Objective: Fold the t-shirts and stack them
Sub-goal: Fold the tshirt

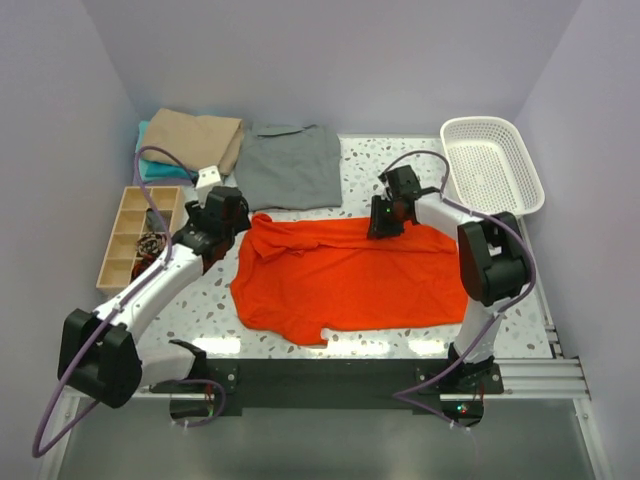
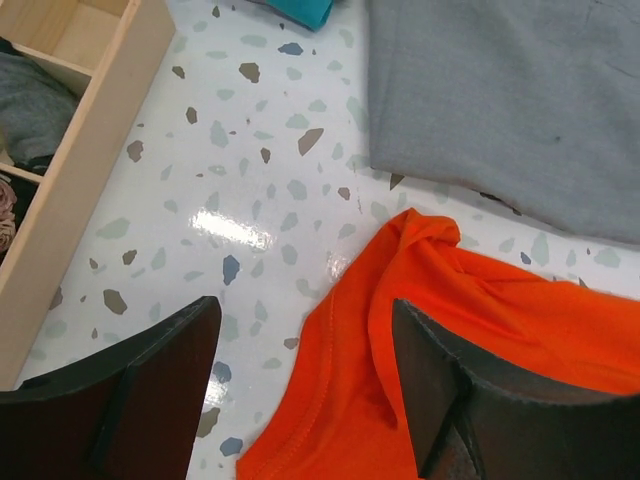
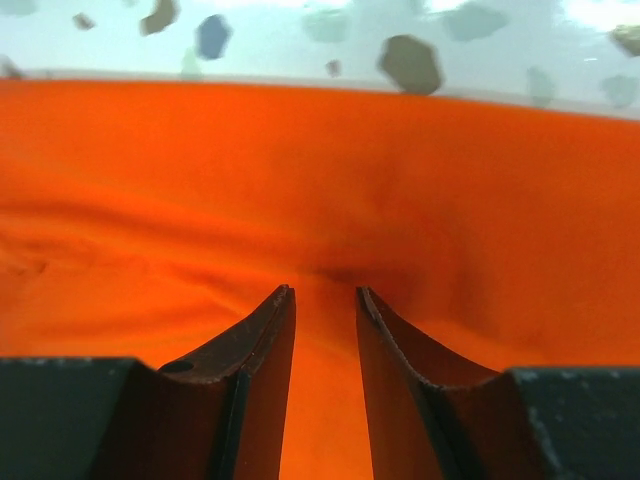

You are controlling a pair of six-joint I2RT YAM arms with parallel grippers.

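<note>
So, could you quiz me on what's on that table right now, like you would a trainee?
1. True or false: the tan shirt lies on top of the teal shirt.
2. Which shirt is the right gripper down on? A: tan shirt. B: orange-red shirt. C: teal shirt.
3. Is the left gripper open or shut?
Key: 1 true; 2 B; 3 open.

Orange-red t-shirt [image 1: 340, 280], grey t-shirt [image 1: 290, 165]
</note>
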